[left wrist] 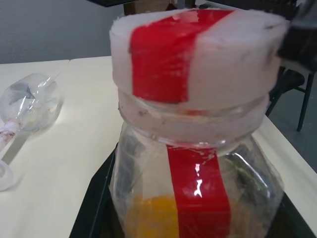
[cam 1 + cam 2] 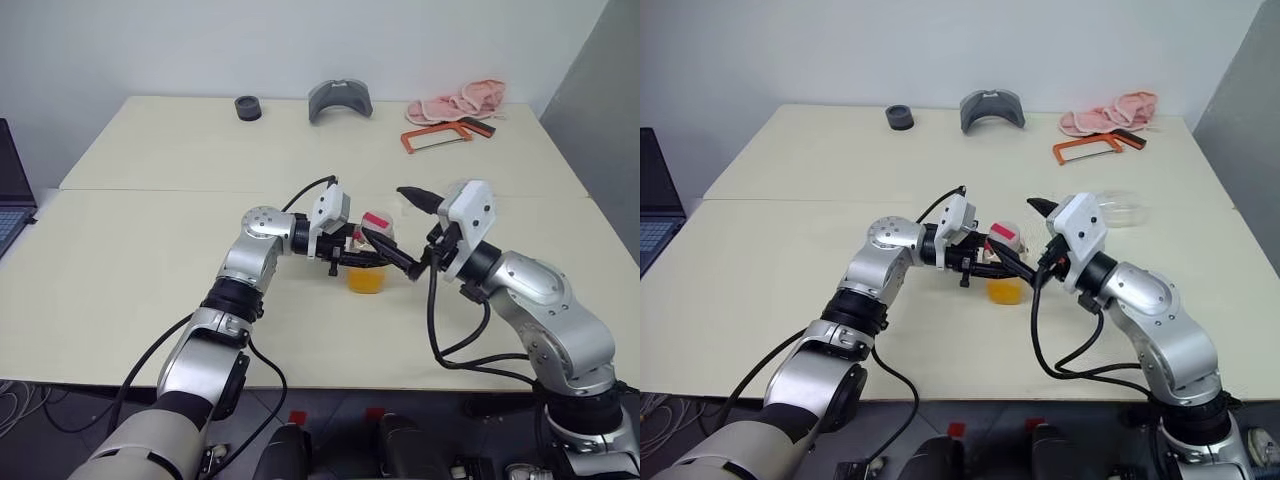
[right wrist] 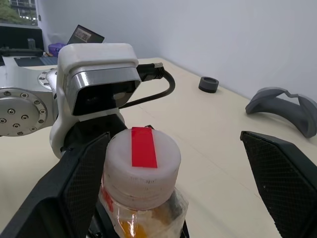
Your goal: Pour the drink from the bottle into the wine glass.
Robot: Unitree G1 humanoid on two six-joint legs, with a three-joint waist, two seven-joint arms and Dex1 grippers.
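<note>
Left wrist view catches the wine glass [image 1: 27, 106] lying on the counter [image 1: 64, 163]. Left gripper [image 2: 352, 258] clamps the bottle [image 3: 143, 183]; right gripper [image 3: 178, 173] gapes wide around its cap [image 3: 142, 163].

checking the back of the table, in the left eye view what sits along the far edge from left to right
black ring → grey curved piece → orange-framed hacksaw → pink cloth

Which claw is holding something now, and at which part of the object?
The left claw holds the bottle by its body, below the cap. The open right claw holds nothing.
</note>
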